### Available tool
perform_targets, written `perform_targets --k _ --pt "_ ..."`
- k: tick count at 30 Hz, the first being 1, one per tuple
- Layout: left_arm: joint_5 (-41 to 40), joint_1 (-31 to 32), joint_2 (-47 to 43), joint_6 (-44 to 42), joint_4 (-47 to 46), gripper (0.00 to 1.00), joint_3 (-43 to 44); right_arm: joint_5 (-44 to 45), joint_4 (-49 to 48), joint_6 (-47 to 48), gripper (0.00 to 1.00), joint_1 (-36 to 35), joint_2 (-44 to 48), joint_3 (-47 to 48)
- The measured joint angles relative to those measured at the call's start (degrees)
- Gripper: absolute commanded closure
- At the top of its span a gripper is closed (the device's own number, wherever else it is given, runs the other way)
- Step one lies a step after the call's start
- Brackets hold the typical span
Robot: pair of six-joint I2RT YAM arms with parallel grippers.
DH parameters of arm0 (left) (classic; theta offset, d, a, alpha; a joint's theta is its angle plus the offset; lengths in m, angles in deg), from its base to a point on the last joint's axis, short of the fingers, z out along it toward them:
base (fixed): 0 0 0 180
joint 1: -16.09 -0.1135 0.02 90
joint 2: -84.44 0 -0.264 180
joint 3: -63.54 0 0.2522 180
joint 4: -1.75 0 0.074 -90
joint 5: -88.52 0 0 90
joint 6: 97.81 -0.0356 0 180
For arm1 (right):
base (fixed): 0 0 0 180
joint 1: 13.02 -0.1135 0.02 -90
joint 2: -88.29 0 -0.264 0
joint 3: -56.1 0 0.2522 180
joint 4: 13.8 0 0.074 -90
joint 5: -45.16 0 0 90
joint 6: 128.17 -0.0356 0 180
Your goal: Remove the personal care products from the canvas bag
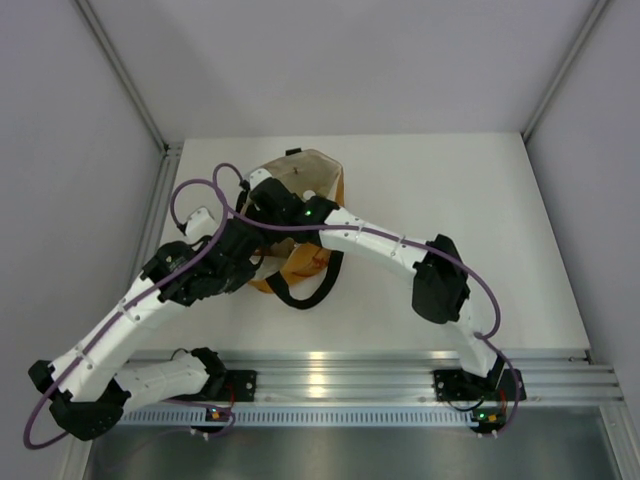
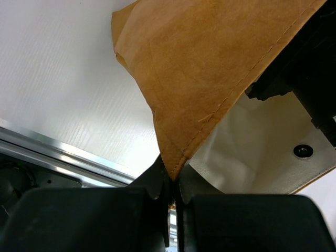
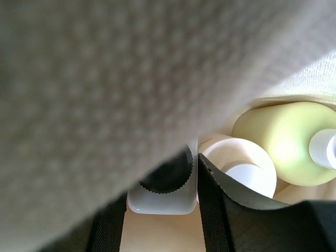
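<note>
Cream fabric is a big part of what the right wrist camera gets. It's the lining (image 3: 131, 79) of the canvas bag (image 1: 318, 172), draped right over the lens and totally blurred.

Underneath it you can see down into the bag. The right end effector (image 3: 163, 181) has a finger on each side of a white bottle (image 3: 163, 202) with a ribbed dark cap (image 3: 168, 176). Both fingers sit right up against the bottle's sides, but I honestly can't tell if they're squeezing it or just touching. Just to the right of that is a pale squat bottle (image 3: 252, 157), and next to it a pale green bottle (image 3: 283, 142) with a white cap (image 3: 325, 147). All three are inside the bag, packed close together.

From the overhead camera, the bag sits on the white surface (image 1: 450, 220) toward the far left. The right arm stretches across from its base and goes down into the bag's open mouth. A black strap (image 1: 300, 298) loops out on the near side of the bag.

The left end effector (image 2: 170, 181) is clamped shut on a corner of the bag's tan outer fabric (image 2: 205, 68), pinching the seam between its fingers and holding that edge up. Past it you can see more cream lining with a small metal snap (image 2: 303, 151). The metal rail (image 1: 350, 365) runs along the near edge of the surface.
</note>
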Motion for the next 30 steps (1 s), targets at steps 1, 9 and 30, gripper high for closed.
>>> perform_targets --k 1,9,30 --pt "0.0 0.0 0.0 0.0 0.0 1.00 0.1 0.0 0.1 0.0 1.00 0.0 0.1 -0.1" --pt "-0.4 0.0 0.0 0.0 0.0 1.00 0.6 0.0 1.5 0.5 1.00 0.0 1.5 -0.3" --pt "-2.0 0.0 1.9 1.6 0.0 1.00 0.8 1.2 3.5 2.1 1.00 -0.4 15.3 -0.2"
